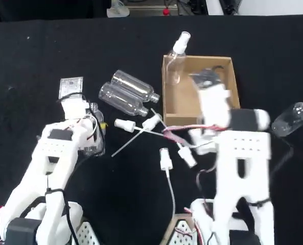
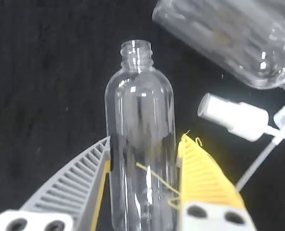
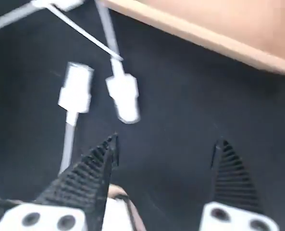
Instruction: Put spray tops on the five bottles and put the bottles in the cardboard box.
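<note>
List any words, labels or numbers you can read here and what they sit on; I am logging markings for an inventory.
No text can be read in these pictures.
Grey patterned card by an arm in the high view: marks too blurred to read.
Bottle in the left wrist view: clear, no label seen.
Cardboard box: plain, no print seen.

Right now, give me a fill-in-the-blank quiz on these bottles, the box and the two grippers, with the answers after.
1. The left gripper is shut on a clear ___.
2. The one capped bottle stands inside the ___.
3. The right gripper has its jaws ___.
4. Beside the box, ___ uncapped bottles lie side by side.
Answers: bottle; cardboard box; open; two.
</note>
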Controlling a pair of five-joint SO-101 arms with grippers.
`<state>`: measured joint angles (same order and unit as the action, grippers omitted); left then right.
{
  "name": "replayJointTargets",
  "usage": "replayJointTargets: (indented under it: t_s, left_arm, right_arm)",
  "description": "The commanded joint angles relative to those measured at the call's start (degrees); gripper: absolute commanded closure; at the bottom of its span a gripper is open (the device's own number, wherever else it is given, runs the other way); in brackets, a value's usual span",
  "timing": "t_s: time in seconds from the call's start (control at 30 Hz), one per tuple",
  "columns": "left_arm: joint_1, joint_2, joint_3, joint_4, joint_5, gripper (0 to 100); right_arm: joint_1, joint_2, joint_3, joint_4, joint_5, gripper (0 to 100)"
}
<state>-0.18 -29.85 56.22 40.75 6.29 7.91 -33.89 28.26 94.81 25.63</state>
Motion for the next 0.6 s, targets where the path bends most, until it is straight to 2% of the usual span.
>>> replayJointTargets:
  t_s: [0.0,0.33,0.43,0.57]
  left_arm:
    - [-0.2,-1.2,-8.6,8.1,0.3,78]
    - [1.0,-1.1,-21.4,23.4,-0.3,78]
    - [8.5,-0.5,-24.9,28.4,-0.4,78]
    - [21.6,-0.5,-24.7,29.3,0.2,78]
  right_arm:
    - [11.3,-2.2,-2.2,0.8,7.0,72.3]
    - [32.1,-2.2,1.2,-3.0,18.4,72.3]
    - [37.3,-2.2,0.0,-3.1,22.1,72.3]
    - [41.8,-2.2,-0.4,-3.1,25.4,72.3]
